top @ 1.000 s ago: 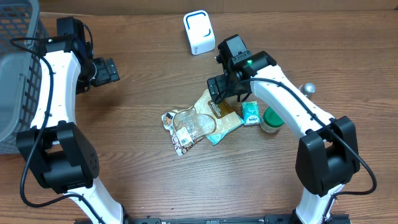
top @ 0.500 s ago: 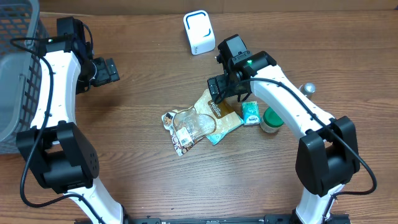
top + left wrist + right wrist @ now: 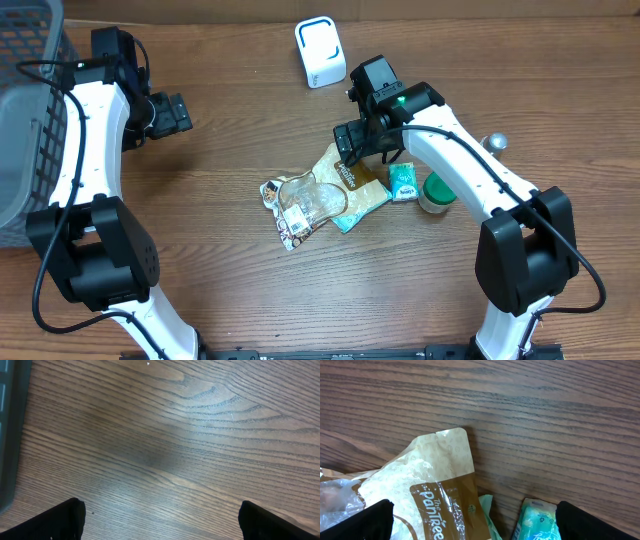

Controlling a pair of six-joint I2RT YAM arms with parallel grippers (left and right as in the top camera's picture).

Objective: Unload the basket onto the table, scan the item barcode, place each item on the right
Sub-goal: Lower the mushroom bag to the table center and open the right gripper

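My right gripper [image 3: 366,152] hangs with its jaws spread wide and nothing between them, over the upper end of the tan Pantree packet [image 3: 343,172], which lies on the table [image 3: 230,290] just right of centre. Reckoned from that packet, its own clear window is at 8 o'clock, a teal tissue pack [image 3: 404,182] sits at 3 o'clock, and the white scanner [image 3: 320,52] stands well apart at 12 o'clock. My left gripper [image 3: 176,113], also wide and empty, hovers over bare wood at 10 o'clock, near the grey basket [image 3: 25,120].
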